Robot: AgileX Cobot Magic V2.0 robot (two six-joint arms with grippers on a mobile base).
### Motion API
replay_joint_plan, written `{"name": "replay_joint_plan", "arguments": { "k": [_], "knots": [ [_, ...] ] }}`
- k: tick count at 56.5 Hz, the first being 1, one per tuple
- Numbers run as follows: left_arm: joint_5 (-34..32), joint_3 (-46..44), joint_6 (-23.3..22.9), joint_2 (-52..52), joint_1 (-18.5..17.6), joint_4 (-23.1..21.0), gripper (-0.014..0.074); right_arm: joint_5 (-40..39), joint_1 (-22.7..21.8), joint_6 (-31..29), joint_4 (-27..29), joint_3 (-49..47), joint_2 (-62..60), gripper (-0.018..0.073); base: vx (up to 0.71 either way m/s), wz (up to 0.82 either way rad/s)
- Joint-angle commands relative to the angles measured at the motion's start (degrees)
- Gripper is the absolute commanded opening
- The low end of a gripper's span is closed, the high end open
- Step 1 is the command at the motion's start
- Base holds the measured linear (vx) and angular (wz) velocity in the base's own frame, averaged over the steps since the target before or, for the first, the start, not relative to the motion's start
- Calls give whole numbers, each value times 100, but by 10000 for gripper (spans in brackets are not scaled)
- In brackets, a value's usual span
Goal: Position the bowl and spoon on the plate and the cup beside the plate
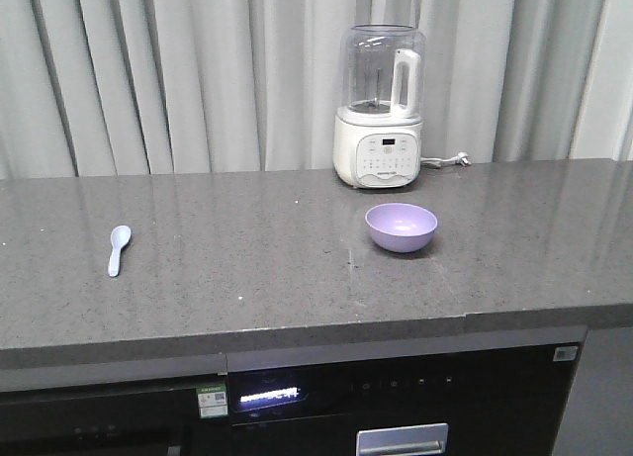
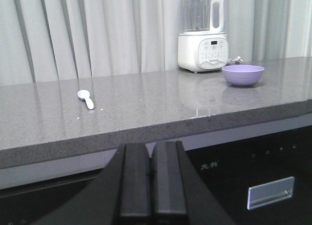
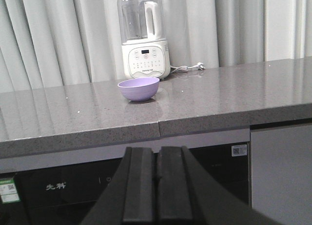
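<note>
Nothing is arranged yet, so the task looks to be at its very start. The bowl [image 1: 401, 227] sits upright on the worktop [image 1: 247, 278] just in front of the blender [image 1: 381, 105]. The spoon [image 1: 119, 248] lies well to the blender's left, nearer the front edge. No plate or cup shows in any view. The left gripper [image 2: 150, 152] and right gripper [image 3: 157, 154] are each pressed fully closed, holding nothing, above the worktop's height. The next move likely calls for driving closer to the worktop, but the plate must be found first.
</note>
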Motion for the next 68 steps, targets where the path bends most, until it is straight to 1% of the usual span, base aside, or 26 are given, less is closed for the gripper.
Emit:
{"name": "replay_joint_plan", "arguments": {
  "k": [1,68],
  "knots": [
    [-446,-147,-1,-94,6,-54,0,-512,-35,-10,-51,14,-27,-6,25,3],
    [-446,-147,-1,-94,6,-54,0,-512,-35,-10,-51,14,-27,-6,32,9]
  ]
}}
